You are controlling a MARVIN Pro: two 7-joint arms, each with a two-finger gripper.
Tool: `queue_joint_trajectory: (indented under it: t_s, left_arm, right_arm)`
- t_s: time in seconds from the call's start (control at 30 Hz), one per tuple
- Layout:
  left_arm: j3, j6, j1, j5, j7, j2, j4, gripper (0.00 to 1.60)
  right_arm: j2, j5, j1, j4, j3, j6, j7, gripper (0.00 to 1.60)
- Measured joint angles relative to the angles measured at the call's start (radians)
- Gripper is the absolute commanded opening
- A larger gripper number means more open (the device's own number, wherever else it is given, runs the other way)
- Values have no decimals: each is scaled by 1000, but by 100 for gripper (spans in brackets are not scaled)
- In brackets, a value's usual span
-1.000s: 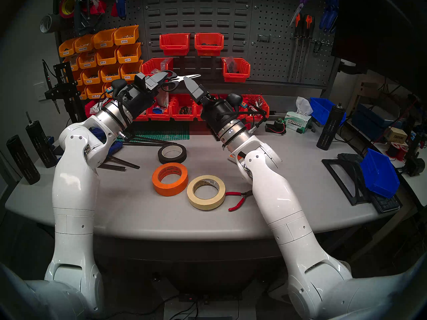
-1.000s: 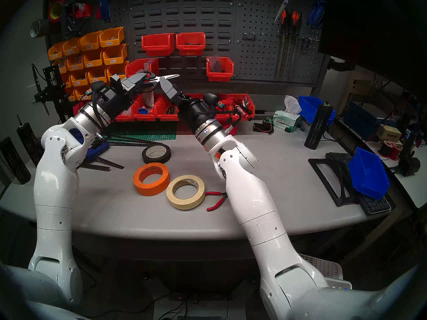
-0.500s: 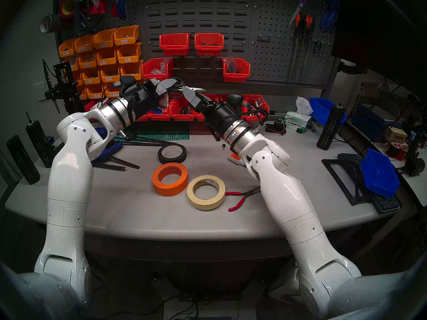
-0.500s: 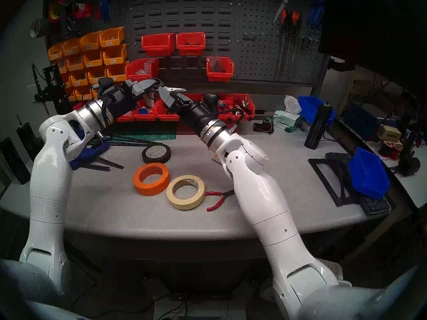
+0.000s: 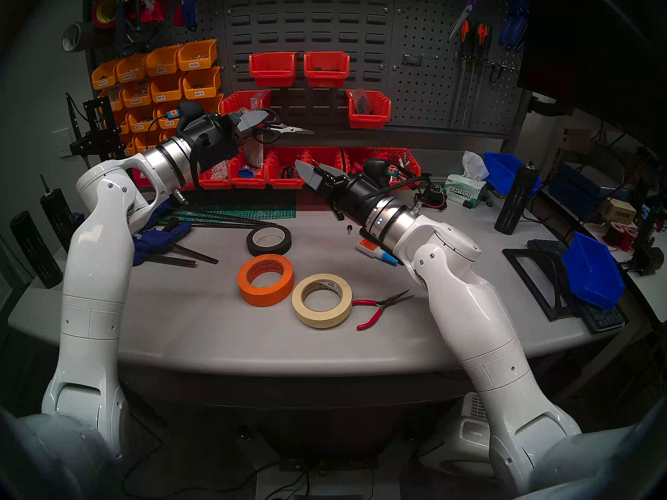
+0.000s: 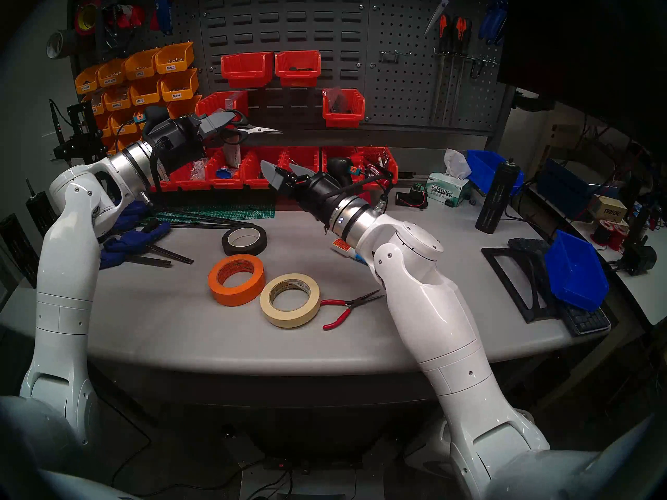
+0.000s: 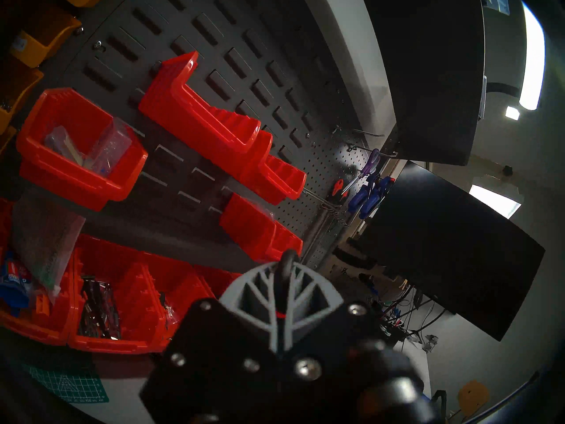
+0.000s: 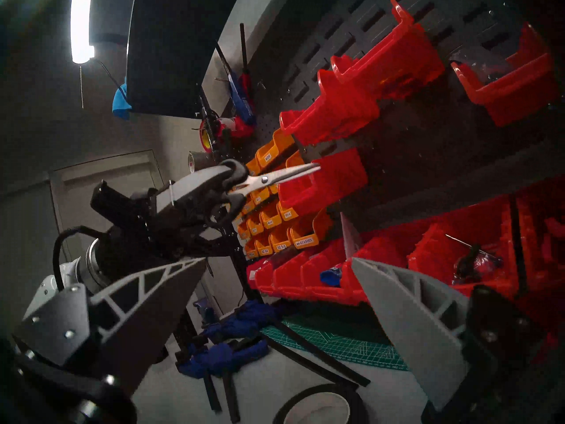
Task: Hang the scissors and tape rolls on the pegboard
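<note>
Your scissors (image 5: 279,127) are sitting in the air in front of the red bins (image 5: 368,109), black handles pinched flat inside the left gripper (image 5: 258,118), silver blades closed and pointing level toward the right. That gripper is clamping tight on the upper handle loop; the lower loop is hanging free beneath the fingers. Your right gripper (image 5: 319,171) is hovering lower and to the right, well apart from the scissors, jaws spread wide and carrying nothing.

The orange tape roll (image 5: 266,279) and the cream tape roll (image 5: 322,300) are lying flat on the table (image 5: 180,326), touching side by side. The red-handled pliers (image 5: 379,306) are resting just right of the cream one, a black tape roll (image 5: 269,239) just behind the orange. The pegboard (image 5: 426,88) is standing behind, at the right.
</note>
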Motion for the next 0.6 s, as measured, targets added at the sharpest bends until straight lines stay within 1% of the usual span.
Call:
queue_joint_trajectory:
  t_s: [0.2,0.47,0.6]
  left_arm:
    - [29,-4,-15,56,-42,31,8,0]
    - [71,-10,-27,138,-87,76,13,0]
    - [80,-17,-31,175,-106,98,22,0]
  right_arm:
    - [47,-58,-3,-63,-15,35,-6,160]
    - [90,-107,9,-138,-20,80,1,160]
    - [107,-125,18,-160,-18,106,2,160]
